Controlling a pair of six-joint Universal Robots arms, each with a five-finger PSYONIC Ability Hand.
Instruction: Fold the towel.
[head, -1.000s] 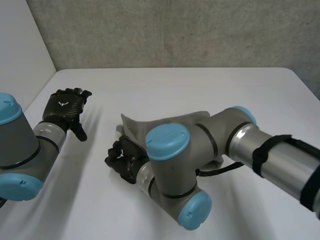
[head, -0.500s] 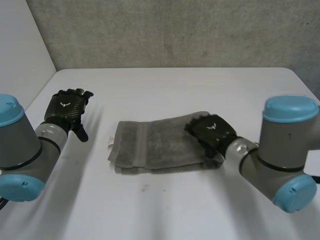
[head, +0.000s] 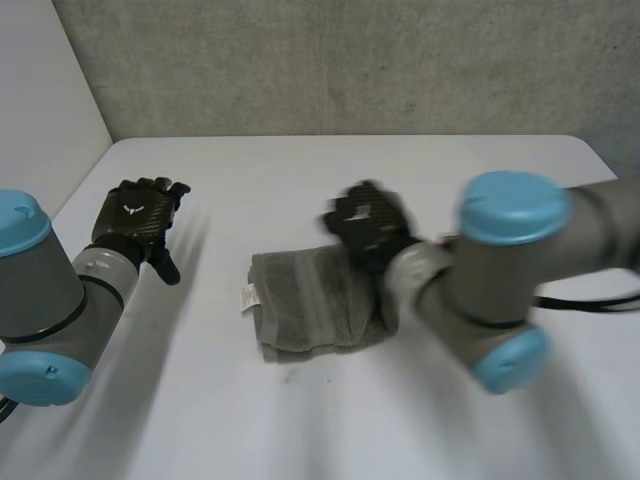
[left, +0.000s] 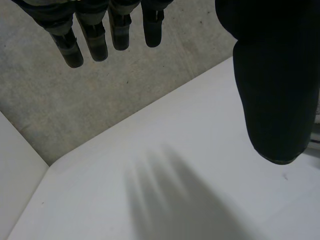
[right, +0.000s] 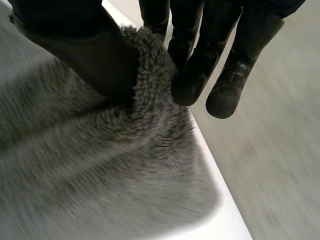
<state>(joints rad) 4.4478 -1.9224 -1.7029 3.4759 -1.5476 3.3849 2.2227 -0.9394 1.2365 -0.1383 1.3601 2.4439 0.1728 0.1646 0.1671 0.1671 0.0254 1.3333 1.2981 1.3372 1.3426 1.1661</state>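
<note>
A grey towel (head: 312, 308) lies bunched in folded layers near the middle of a white tabletop (head: 300, 175), with a small white label (head: 249, 296) at its left end. The right robot hand (head: 368, 224) sits at the towel's far edge, towards its right end, with the right arm (head: 500, 270) reaching in from the right. In the right wrist view, this robot hand (right: 192, 50) pinches a fluffy fold of the towel (right: 100, 170) between its thumb and its fingers, at the towel's rim, with the tabletop's edge just beyond. The left robot hand (head: 137, 220) hovers over the bare left side of the tabletop, well apart from the towel. In the left wrist view, its fingers (left: 95, 35) are straight and set apart from the thumb, spread and holding nothing, above the white surface. A grey, rough wall (head: 350, 65) stands behind the tabletop.
</note>
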